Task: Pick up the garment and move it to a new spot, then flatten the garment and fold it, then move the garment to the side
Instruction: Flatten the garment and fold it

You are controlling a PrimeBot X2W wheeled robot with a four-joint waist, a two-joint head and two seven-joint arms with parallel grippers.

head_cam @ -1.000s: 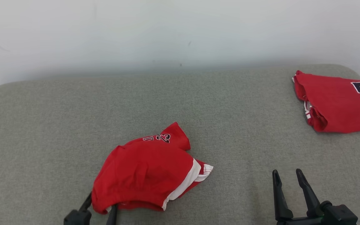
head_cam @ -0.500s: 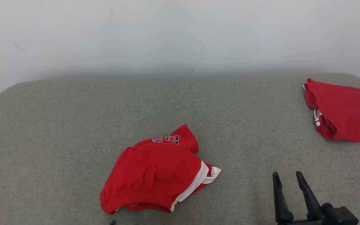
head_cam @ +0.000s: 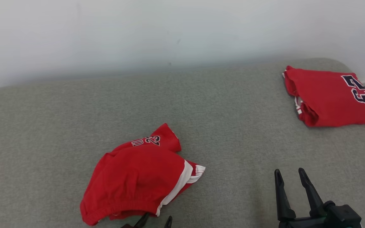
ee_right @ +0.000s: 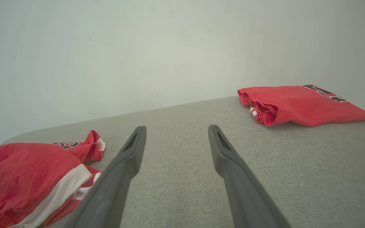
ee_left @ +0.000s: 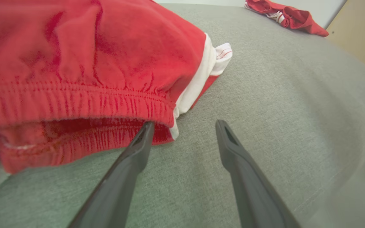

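The garment (head_cam: 138, 177), crumpled red shorts with a white side stripe and dark lettering, lies on the grey padded surface (head_cam: 233, 126) left of centre. My left gripper (head_cam: 156, 220) peeks in at the bottom edge, just below the garment's near hem. In the left wrist view the left gripper (ee_left: 185, 125) is open, one fingertip (ee_left: 147, 126) at the elastic waistband of the garment (ee_left: 90, 63), the other over bare surface. My right gripper (head_cam: 291, 179) stands open at the lower right, well apart from the garment, with nothing between the fingers of the right gripper (ee_right: 176, 129).
A second red garment (head_cam: 328, 98), folded, with dark numbers, lies at the far right corner of the surface, also seen as the folded garment (ee_right: 296, 104) ahead and right of the right gripper. A pale wall (head_cam: 169, 28) backs the surface. Its right edge is close to the folded garment.
The head camera has shifted. My left gripper left the garment's near left corner, dropped out of view, and now shows further right along the near hem. The right gripper kept its pose.
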